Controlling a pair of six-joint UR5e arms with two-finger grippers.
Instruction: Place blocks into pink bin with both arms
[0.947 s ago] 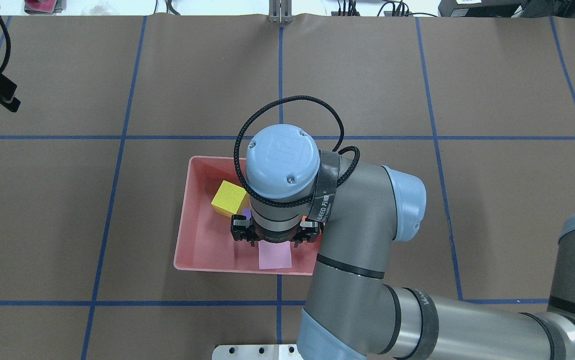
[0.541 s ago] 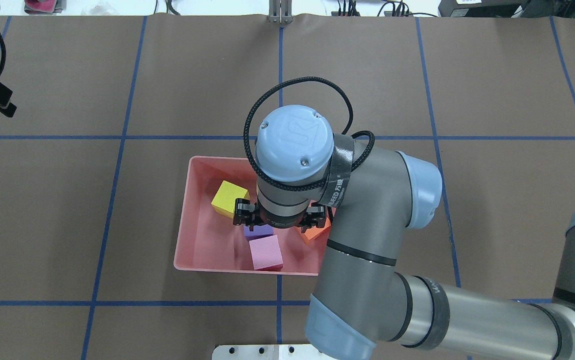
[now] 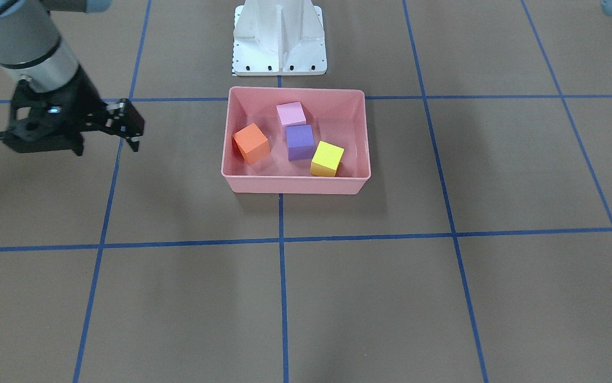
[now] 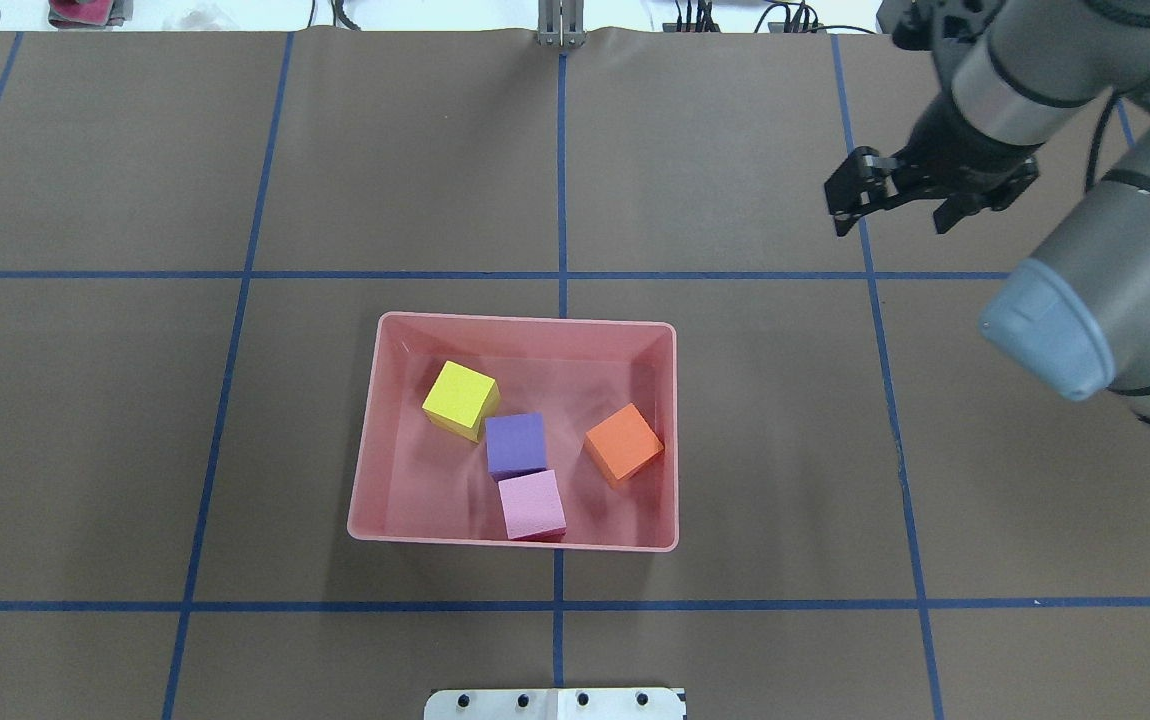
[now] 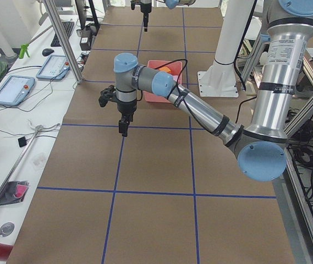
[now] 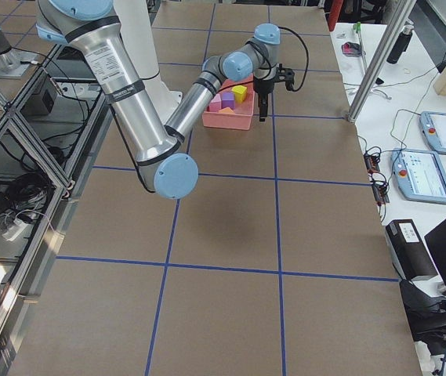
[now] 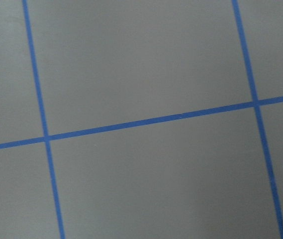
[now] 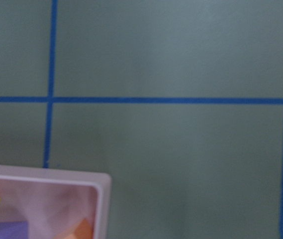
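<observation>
Salmon-pink plastic marks the pink bin (image 4: pixel 525 321), which sits just below the centre of the overhead view on the brown table (image 4: pixel 105 420), across one of the blue tape lines (image 4: pixel 235 274). All four blocks lie inside it. The yellow block (image 4: pixel 460 398) is in the upper left part of the bin. Its lower right corner meets the purple block (image 4: pixel 515 444) near the middle. The light pink block (image 4: pixel 532 505) lies directly below the purple one, touching it or nearly so, against the bin's lower wall. The orange block (image 4: pixel 623 441) lies apart from the other three, turned at an angle, close to the right-hand wall.

The right gripper (image 4: pixel 893 215) hangs in the upper right of the overhead view, above bare table and well apart from the bin. Its fingers (image 4: pixel 841 200) are spread wide with nothing between them. Its wrist camera catches only a blurred corner of the bin at lower left.

The left gripper (image 5: pixel 123 131) points straight down at the middle left of the left-end view, over bare table and clear of the bin. In the front-facing view only a sliver of it shows at the right edge (too little to go on), so I cannot tell whether its fingers are parted or holding anything. Its wrist camera shows only brown surface and blue lines.

The white base plate (image 4: pixel 555 704) shows at the bottom edge of the overhead view.
</observation>
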